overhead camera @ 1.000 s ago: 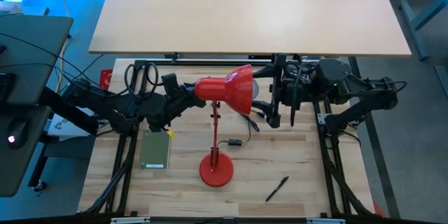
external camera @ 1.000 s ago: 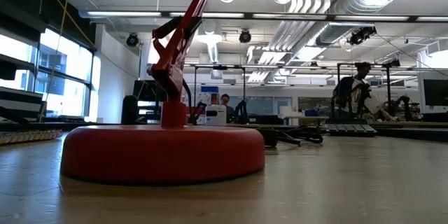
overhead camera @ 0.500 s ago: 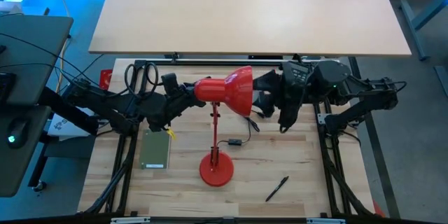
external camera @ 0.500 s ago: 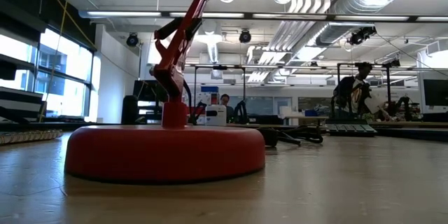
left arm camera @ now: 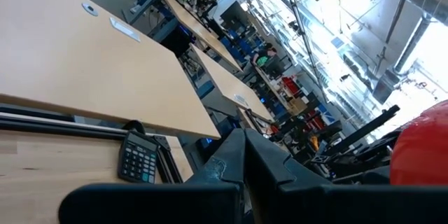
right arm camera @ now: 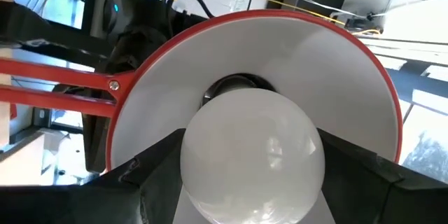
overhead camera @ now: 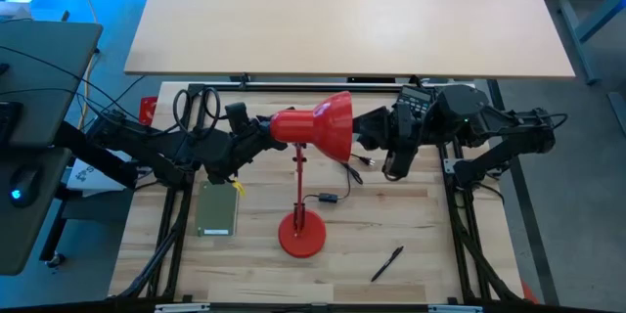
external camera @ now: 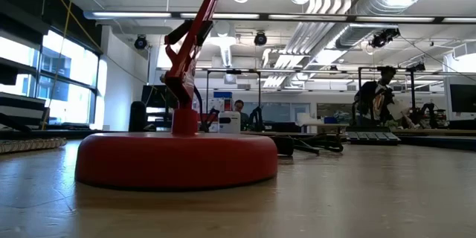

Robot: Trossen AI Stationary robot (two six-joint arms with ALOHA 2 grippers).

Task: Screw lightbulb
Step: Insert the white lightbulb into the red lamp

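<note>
Right gripper (right arm camera: 245, 182), fingers (right arm camera: 150, 175) grasping the small white rounded lightbulb (right arm camera: 252, 150), holds it at the socket inside the red metal lamp shade (right arm camera: 175, 77). Left gripper (overhead camera: 256, 129), fingers clenched, sits against the shade's neck. To thread cleanly: keep the bulb coaxial with the socket, press lightly, and turn without tilting the shade.

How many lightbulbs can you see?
1. The lightbulb sits inside the red lamp shade, between the right gripper fingers. From above the shade hides it, so others could be hidden too.
</note>
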